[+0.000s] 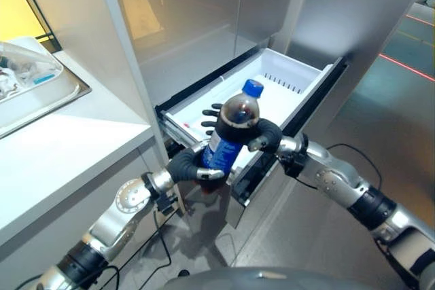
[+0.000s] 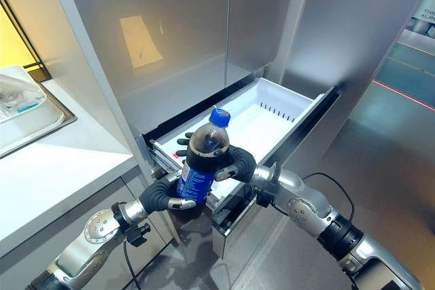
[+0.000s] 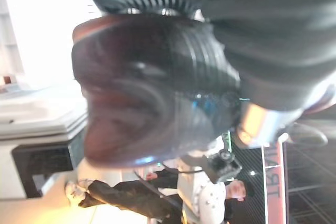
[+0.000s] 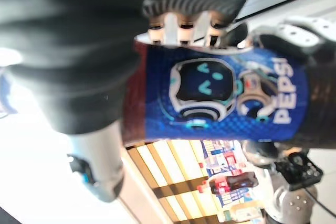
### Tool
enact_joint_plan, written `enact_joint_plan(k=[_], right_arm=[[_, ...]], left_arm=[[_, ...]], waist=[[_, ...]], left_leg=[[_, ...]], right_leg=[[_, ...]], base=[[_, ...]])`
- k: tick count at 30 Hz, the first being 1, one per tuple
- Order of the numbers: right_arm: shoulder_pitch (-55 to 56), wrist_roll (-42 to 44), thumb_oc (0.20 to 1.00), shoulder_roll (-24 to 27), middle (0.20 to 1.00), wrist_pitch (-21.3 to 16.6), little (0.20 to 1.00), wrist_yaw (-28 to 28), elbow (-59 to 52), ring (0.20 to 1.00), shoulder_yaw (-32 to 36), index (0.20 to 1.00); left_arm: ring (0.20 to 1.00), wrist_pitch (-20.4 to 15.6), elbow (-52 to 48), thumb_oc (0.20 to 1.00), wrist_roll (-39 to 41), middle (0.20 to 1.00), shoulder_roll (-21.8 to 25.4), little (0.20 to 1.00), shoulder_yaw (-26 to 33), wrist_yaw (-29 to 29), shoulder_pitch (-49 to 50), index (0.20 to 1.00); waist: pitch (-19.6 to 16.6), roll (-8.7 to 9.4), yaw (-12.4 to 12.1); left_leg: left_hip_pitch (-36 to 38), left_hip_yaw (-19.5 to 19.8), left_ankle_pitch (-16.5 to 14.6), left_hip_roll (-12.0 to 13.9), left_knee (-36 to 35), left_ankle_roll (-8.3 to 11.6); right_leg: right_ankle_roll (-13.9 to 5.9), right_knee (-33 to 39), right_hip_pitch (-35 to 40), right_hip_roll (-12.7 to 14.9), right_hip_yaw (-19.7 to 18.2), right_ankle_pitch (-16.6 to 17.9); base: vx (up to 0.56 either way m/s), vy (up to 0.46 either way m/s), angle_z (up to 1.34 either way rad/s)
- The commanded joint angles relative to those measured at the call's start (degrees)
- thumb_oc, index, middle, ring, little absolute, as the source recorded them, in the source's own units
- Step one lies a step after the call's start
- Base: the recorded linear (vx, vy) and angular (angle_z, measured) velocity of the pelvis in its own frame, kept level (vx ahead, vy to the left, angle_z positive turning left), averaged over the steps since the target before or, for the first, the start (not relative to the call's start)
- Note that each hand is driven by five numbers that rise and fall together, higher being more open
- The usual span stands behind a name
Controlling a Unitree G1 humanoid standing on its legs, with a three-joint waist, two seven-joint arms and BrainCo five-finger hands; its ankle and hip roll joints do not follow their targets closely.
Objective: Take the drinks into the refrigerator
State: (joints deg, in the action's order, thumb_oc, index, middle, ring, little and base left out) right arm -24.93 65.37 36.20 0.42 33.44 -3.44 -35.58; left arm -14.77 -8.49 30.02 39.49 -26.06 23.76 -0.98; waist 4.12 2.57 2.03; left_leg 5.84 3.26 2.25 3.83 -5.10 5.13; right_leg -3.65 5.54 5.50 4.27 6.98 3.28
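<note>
Both hands on one drink: left hand (image 2: 162,196) curled round the lower body of the dark cola bottle with blue cap and blue label (image 2: 200,164), right hand (image 2: 238,162) reaching round its upper shoulder from the far side, fingers still open. Bottle sits tilted, cap leaning away from the robot, held in the air just over the front edge of the open white plastic freezer drawer (image 2: 289,103) at the base of the steel refrigerator (image 2: 204,25). Drawer looks empty apart from a small red mark near its front left corner. Right wrist view shows the thumb standing clear of the label. Handling, as a judgement: bottle looks full, so moderately heavy and top-loaded when tilted; PET wall gives slightly under squeeze, label film is slick. Best hold is mid-body on the label where the cylinder is straight, not the tapered neck. Laying it flat in the drawer means it may roll. White surface (image 1: 54,147) with a metal tray (image 1: 64,89) lies well off to the left.
</note>
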Motion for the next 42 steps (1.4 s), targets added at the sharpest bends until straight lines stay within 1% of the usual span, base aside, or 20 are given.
enact_joint_plan(k=[1,8,9,13,15,16,17,19,20,21,22,23,30,35,42], right_arm=[[-3.53,3.52,1.0,-2.39,1.0,-0.98,1.0,2.01,-3.3,1.0,-1.67,1.0],[-6.65,3.69,1.0,-4.9,1.0,-1.68,1.0,1.78,-4.46,1.0,-1.85,1.0],[-7.79,4.01,1.0,-6.0,1.0,-2.33,1.0,1.38,-4.79,1.0,-1.63,1.0],[-9.83,4.23,1.0,-8.41,1.0,-2.76,1.0,0.78,-6.35,1.0,-2.13,1.0],[-10.23,4.26,1.0,-8.82,1.0,-2.76,1.0,0.74,-6.65,1.0,-2.28,1.0],[-10.91,4.39,1.0,-10.14,1.0,-3.04,1.0,0.56,-7.35,1.0,-2.4,1.0],[-10.91,4.39,1.0,-10.15,1.0,-3.04,1.0,0.56,-7.35,1.0,-2.4,1.0],[-10.68,4.5,1.0,-12.41,1.0,-3.34,1.0,-0.25,-6.81,1.0,-2.88,1.0],[-11.06,4.27,0.768,-12.5,0.768,-3.17,0.768,-0.11,-7.26,0.768,-3.3,0.768],[-11.06,4.27,0.617,-12.5,0.617,-3.16,0.617,-0.12,-7.26,0.617,-3.31,0.617],[-10.91,4.2,0.247,-12.52,0.247,-3.18,0.247,-0.21,-7.43,0.247,-3.3,0.247],[-10.2,4.3,0.2,-12.85,0.2,-3.22,0.2,-0.54,-7.04,0.2,-3.35,0.2],[-9.25,4.39,0.2,-12.65,0.2,-3.0,0.2,-0.57,-7.77,0.2,-3.43,0.2],[-8.08,4.03,0.2,-10.91,0.2,-2.99,0.2,-0.93,-8.07,0.2,-3.52,0.2],[-7.49,4.32,0.2,-10.09,0.2,-2.59,0.2,-0.78,-8.4,0.2,-3.88,0.2]], left_arm=[[0.2,-5.79,-0.82,0.2,2.16,0.2,-2.65,0.2,2.98,-1.48,-7.94,0.2],[0.2,-5.54,0.43,0.2,1.04,0.2,-3.68,0.2,3.44,-1.75,-7.06,0.2],[0.2,-5.51,0.88,0.2,0.76,0.2,-4.42,0.2,3.59,-2.06,-6.8,0.2],[0.2,-5.57,1.66,0.2,0.13,0.2,-5.4,0.2,3.56,-2.51,-6.86,0.2],[0.2,-5.52,1.81,0.2,0.06,0.2,-5.69,0.2,3.59,-2.57,-6.88,0.2],[0.2,-5.39,2.06,0.2,-0.19,0.2,-6.04,0.2,3.56,-2.73,-6.87,0.2],[0.2,-5.39,2.06,0.2,-0.19,0.2,-6.04,0.2,3.57,-2.73,-6.87,0.2],[0.2,-5.31,2.27,0.2,-0.7,0.2,-6.19,0.2,3.67,-3.13,-6.92,0.2],[0.2,-5.22,2.22,0.2,-0.66,0.2,-6.18,0.2,3.7,-3.08,-6.96,0.2],[0.2,-5.22,2.22,0.2,-0.66,0.2,-6.18,0.2,3.71,-3.07,-6.96,0.2],[0.2,-5.17,2.19,0.2,-0.59,0.2,-6.22,0.2,3.71,-3.07,-6.89,0.2],[0.2,-5.1,2.07,0.2,-0.83,0.2,-6.07,0.2,3.83,-3.22,-6.67,0.2],[0.2,-4.88,1.87,0.2,-0.75,0.2,-6.11,0.2,3.91,-3.18,-6.4,0.2],[0.2,-4.85,1.91,0.2,-1.07,0.2,-5.62,0.2,4.15,-3.53,-6.32,0.2],[0.2,-5.01,2.32,0.2,-1.22,0.2,-5.62,0.2,4.35,-3.92,-6.33,0.2]], waist=[[-0.06,1.04,-0.87],[-0.19,0.91,-1.37],[-0.34,0.83,-1.45],[-0.37,0.66,-1.52],[-0.38,0.59,-1.56],[-0.47,0.46,-1.54],[-0.46,0.47,-1.55],[-0.56,0.34,-1.55],[-0.59,0.31,-1.51],[-0.58,0.31,-1.51],[-0.64,0.28,-1.47],[-0.7,0.23,-1.4],[-0.8,0.11,-1.21],[-0.78,0.24,-1.03],[-0.82,0.41,-1.09]], left_leg=[[-0.09,3.39,-4.28,-3.64,0.54,-5.0],[0.0,3.15,-4.38,-3.67,0.63,-5.19],[0.05,3.02,-4.43,-3.68,0.66,-5.26],[0.12,2.62,-4.59,-3.62,0.69,-5.37],[0.13,2.64,-4.6,-3.65,0.71,-5.42],[0.21,2.45,-4.65,-3.66,0.66,-5.45],[0.22,2.44,-4.65,-3.66,0.66,-5.45],[0.43,2.31,-4.77,-3.71,0.7,-5.52],[0.47,2.26,-4.82,-3.67,0.7,-5.52],[0.48,2.25,-4.82,-3.67,0.7,-5.52],[0.49,2.19,-4.84,-3.64,0.68,-5.53],[0.57,2.15,-4.88,-3.63,0.63,-5.52],[0.69,2.31,-4.8,-3.64,0.52,-5.45],[0.59,2.7,-4.73,-3.6,0.48,-5.38],[0.46,2.87,-4.63,-3.65,0.48,-5.37]], right_leg=[[0.38,-3.7,2.17,-0.79,3.04,-6.41],[0.34,-3.49,2.3,-0.7,2.65,-6.21],[0.33,-3.39,2.27,-0.69,2.46,-6.12],[0.35,-3.16,2.26,-0.69,1.9,-5.96],[0.36,-3.09,2.27,-0.7,1.76,-5.94],[0.4,-3.0,2.32,-0.75,1.61,-5.93],[0.4,-3.0,2.33,-0.75,1.6,-5.93],[0.45,-2.99,2.38,-0.77,1.33,-5.91],[0.45,-3.04,2.36,-0.75,1.24,-5.96],[0.45,-3.04,2.36,-0.75,1.24,-5.96],[0.46,-2.98,2.45,-0.74,1.24,-5.99],[0.49,-2.98,2.52,-0.74,1.22,-5.99],[0.54,-2.67,2.8,-0.73,1.46,-5.97],[0.55,-2.47,2.89,-0.66,1.67,-5.93],[0.52,-2.44,2.85,-0.61,1.87,-5.88]], base=[[0.0,0.0,0.0],[0.0,0.0,0.0],[0.0,0.0,0.0],[0.0,0.0,0.0],[0.0,0.0,0.0],[0.0,0.0,0.0],[0.0,0.0,0.0],[0.0,0.0,0.0],[0.0,0.0,0.0],[0.0,0.0,0.0],[0.0,0.0,0.0],[0.0,0.0,0.0],[0.0,0.0,0.0],[0.0,0.0,0.0],[0.0,0.0,0.0]])
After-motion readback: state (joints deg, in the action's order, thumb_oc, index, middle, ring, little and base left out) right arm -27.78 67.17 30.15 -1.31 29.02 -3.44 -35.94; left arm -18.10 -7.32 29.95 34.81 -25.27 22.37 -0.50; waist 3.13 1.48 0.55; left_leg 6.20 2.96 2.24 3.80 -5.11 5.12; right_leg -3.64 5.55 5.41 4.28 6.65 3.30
